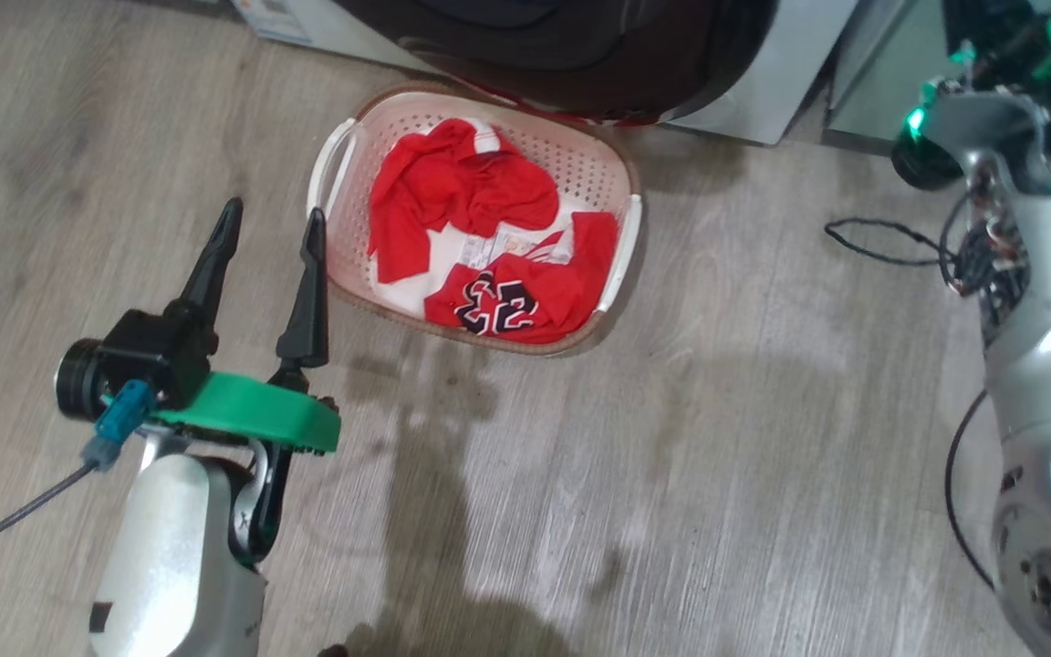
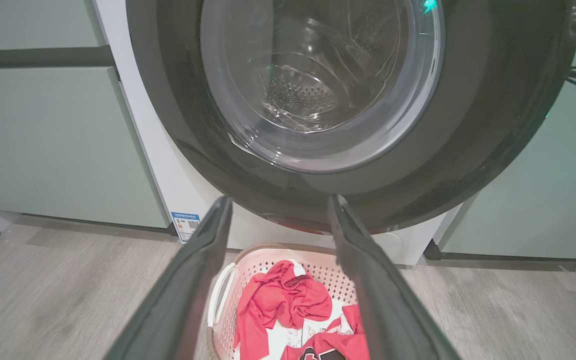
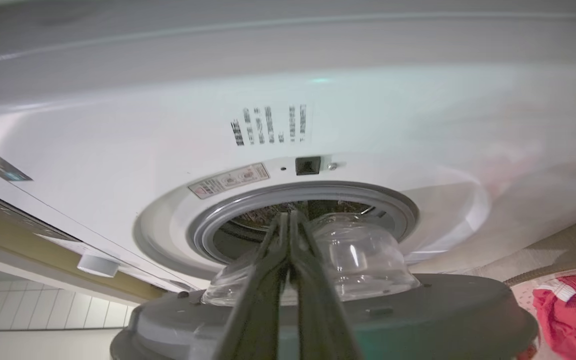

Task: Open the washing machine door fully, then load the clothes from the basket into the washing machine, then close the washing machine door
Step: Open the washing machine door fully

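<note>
- Evidently the washing machine door was swung off the washing machine, but whether fully could not be told.
- The right gripper was pressed shut, empty, by the door.
- The left gripper was held wide open, empty, at the basket's nine o'clock.
- The clothes were seen in the basket on the floor; loading and closing were judged undone.

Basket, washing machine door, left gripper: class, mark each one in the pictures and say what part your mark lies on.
Basket (image 1: 626, 246): head view, on one white handle.
Washing machine door (image 2: 488, 110): left wrist view, on its glossy black rim.
Left gripper (image 1: 274, 210): head view, midway between its spread fingertips.
</note>
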Tool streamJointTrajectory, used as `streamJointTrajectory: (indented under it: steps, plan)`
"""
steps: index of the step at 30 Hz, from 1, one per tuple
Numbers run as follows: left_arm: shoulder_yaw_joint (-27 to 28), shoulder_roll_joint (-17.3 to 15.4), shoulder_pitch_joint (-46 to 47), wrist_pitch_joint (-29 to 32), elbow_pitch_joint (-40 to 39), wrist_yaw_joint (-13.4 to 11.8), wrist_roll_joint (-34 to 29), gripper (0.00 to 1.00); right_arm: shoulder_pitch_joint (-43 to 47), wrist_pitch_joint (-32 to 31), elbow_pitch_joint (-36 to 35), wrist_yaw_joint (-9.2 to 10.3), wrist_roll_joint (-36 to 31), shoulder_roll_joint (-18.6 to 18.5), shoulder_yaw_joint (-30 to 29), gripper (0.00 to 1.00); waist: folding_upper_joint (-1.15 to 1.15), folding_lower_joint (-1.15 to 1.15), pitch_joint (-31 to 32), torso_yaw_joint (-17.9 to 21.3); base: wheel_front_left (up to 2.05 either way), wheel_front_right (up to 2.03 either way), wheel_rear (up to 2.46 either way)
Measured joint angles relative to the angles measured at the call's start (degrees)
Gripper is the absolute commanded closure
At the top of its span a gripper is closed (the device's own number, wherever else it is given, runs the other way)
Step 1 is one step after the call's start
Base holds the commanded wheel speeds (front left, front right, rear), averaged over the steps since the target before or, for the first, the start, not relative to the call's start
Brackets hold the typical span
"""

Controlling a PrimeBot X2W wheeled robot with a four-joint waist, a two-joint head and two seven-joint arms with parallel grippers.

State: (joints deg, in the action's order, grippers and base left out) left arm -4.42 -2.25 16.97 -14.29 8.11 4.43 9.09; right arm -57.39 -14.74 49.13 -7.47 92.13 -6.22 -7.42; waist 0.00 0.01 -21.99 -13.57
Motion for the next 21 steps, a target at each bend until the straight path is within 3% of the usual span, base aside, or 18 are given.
streamJointTrajectory:
  steps: [8, 21]
  plan:
    - [-1.2, 0.2, 0.6, 0.0, -0.2, -0.1, 1.1, 0.00, -6.3, -3.3, 4.8, 0.00, -2.4, 0.7, 5.4, 1.00, 0.00, 0.00, -0.9, -2.0, 0.00, 0.00, 0.00]
    - [-1.7, 0.2, 0.6, 0.0, -0.3, -1.1, 1.5, 0.00, -6.7, -7.8, 6.2, 0.00, -2.4, 1.3, 9.6, 1.00, 0.00, -0.01, -0.7, -2.3, 0.00, 0.00, 0.00]
